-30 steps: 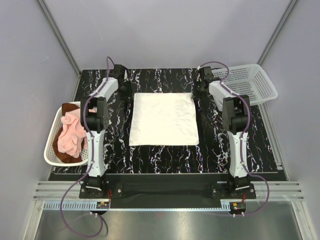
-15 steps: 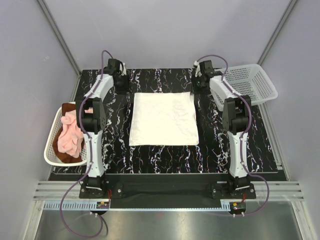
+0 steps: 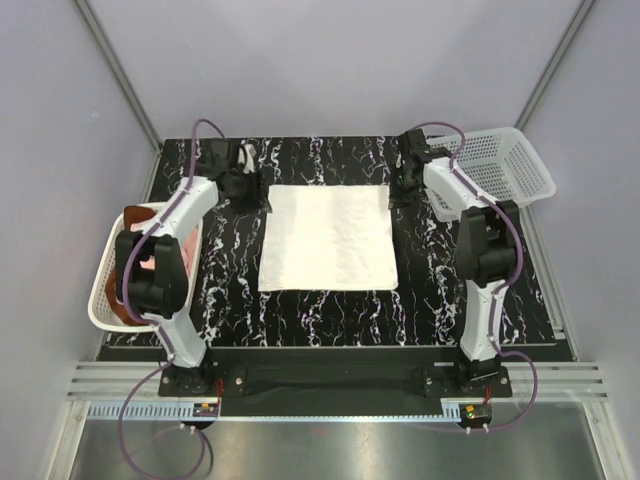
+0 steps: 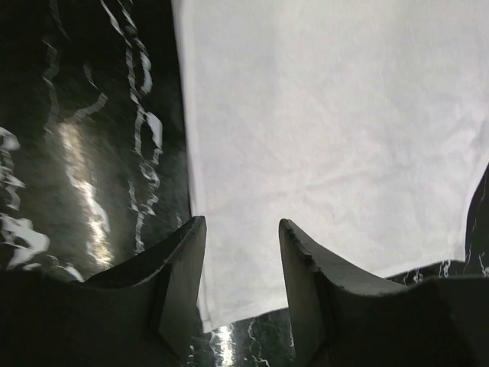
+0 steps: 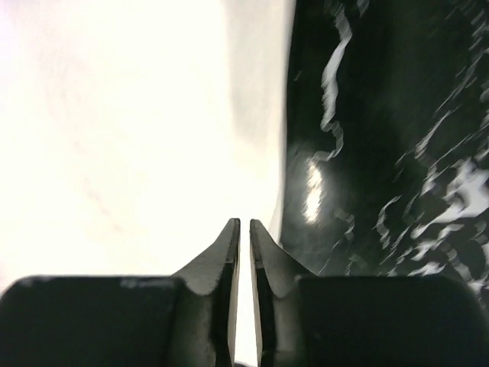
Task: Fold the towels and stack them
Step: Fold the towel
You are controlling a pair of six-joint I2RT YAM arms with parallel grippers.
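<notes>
A white towel [image 3: 327,238] lies spread flat in the middle of the black marble table [image 3: 430,300]. My left gripper [image 3: 258,198] is at its far left corner. In the left wrist view the left gripper [image 4: 242,229] stands open, straddling the white towel [image 4: 328,115] near that corner. My right gripper [image 3: 398,195] is at the far right corner. In the right wrist view the right gripper [image 5: 244,223] has its jaws almost together, just inside the right edge of the white towel [image 5: 114,130]. I cannot see any cloth pinched. A pink towel [image 3: 150,264] and a brown towel [image 3: 116,310] lie bunched together.
The pink and brown towels sit in a white mesh basket [image 3: 100,300] at the table's left edge, partly hidden by my left arm's elbow. A second white mesh basket [image 3: 505,165] stands at the far right corner.
Both grippers rose near the white towel's far corners. My left elbow swung out over the left basket. The right jaws opened briefly and closed again.
</notes>
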